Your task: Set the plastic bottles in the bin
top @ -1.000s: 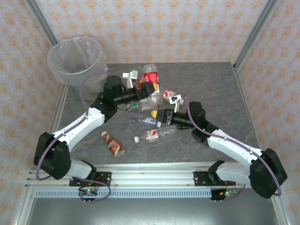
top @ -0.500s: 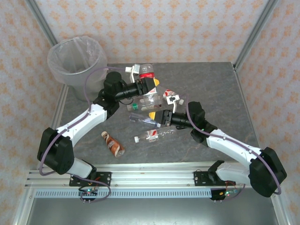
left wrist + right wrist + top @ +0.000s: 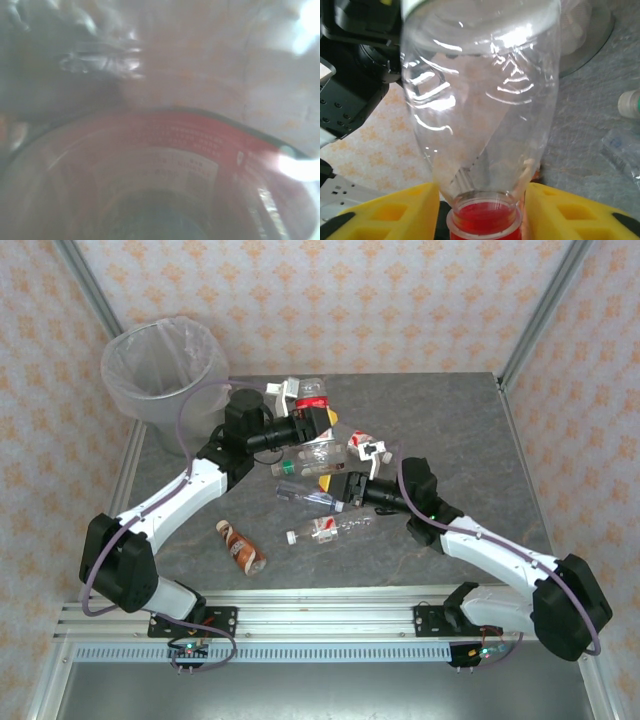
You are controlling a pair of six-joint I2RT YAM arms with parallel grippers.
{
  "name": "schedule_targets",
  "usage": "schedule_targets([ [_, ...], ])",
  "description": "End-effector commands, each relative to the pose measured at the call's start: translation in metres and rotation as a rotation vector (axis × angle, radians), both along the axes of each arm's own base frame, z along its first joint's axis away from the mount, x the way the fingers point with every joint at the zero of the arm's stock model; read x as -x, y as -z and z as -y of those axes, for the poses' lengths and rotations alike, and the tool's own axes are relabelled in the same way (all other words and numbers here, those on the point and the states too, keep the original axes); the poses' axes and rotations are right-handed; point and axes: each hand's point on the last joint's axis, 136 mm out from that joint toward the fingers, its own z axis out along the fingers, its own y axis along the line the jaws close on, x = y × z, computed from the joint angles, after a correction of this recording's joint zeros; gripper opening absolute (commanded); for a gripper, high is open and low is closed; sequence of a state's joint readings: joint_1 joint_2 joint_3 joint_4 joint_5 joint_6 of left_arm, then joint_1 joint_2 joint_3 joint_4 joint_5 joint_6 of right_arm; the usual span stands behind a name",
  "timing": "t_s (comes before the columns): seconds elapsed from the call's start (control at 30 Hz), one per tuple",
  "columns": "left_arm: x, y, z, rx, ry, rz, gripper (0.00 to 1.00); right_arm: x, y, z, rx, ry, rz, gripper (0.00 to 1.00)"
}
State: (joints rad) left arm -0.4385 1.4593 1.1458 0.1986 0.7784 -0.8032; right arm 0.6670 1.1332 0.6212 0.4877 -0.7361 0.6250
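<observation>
A clear plastic bottle with a red label [image 3: 317,445] hangs above the table's middle, between both arms. My left gripper [image 3: 312,412] is shut on its labelled upper part, and that label [image 3: 190,140] sits blurred right before the left wrist camera. The bottle's red cap [image 3: 483,220] sits between the yellow fingers [image 3: 395,210] of my right gripper [image 3: 482,212], which stands open with a small gap on each side of the neck. In the top view the right gripper [image 3: 325,478] is just below the bottle. The bin [image 3: 165,365] stands at the far left corner.
More bottles lie on the table near the arms: a brown-labelled one [image 3: 241,546], a clear one with a red-and-white label [image 3: 328,528] and a crushed clear one [image 3: 303,494]. Another clear bottle [image 3: 625,142] lies to the left of the right gripper.
The left gripper has closed on the red-labelled bottle and tipped it slightly toward the bin. The right gripper's fingers have parted from the cap.
</observation>
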Motion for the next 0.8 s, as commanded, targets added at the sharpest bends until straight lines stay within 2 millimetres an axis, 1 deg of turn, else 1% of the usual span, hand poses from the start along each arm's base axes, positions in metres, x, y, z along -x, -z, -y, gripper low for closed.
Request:
schedule_targets([
  [0.0, 0.001, -0.014, -0.004, -0.012, -0.018, 0.043, 0.54, -0.003, -0.013, 0.006, -0.028, 0.044, 0.057, 0.55],
  [0.13, -0.002, -0.013, -0.006, -0.021, -0.035, 0.033, 0.54, -0.004, -0.012, 0.009, -0.024, 0.062, 0.063, 0.68],
  [0.23, -0.005, -0.008, -0.011, -0.067, -0.069, 0.022, 0.55, -0.008, -0.008, 0.015, -0.007, 0.107, 0.055, 0.8],
  [0.3, -0.008, -0.005, -0.019, -0.116, -0.113, 0.018, 0.55, -0.014, -0.002, 0.022, 0.015, 0.164, 0.038, 0.92],
  [0.37, -0.012, -0.001, -0.027, -0.161, -0.163, 0.018, 0.55, -0.019, 0.004, 0.03, 0.038, 0.223, 0.03, 1.0],
  [0.47, -0.016, 0.005, -0.042, -0.226, -0.242, 0.014, 0.55, -0.03, 0.027, 0.046, 0.127, 0.328, -0.001, 0.99],
  [0.57, -0.019, 0.011, -0.054, -0.288, -0.299, 0.005, 0.55, -0.036, 0.05, 0.055, 0.195, 0.39, -0.046, 0.99],
  [0.63, -0.02, 0.016, -0.061, -0.332, -0.328, -0.003, 0.55, -0.037, 0.063, 0.058, 0.224, 0.409, -0.075, 0.99],
  [0.77, -0.024, 0.022, -0.078, -0.422, -0.399, -0.018, 0.55, -0.039, 0.079, 0.06, 0.263, 0.42, -0.104, 0.99],
])
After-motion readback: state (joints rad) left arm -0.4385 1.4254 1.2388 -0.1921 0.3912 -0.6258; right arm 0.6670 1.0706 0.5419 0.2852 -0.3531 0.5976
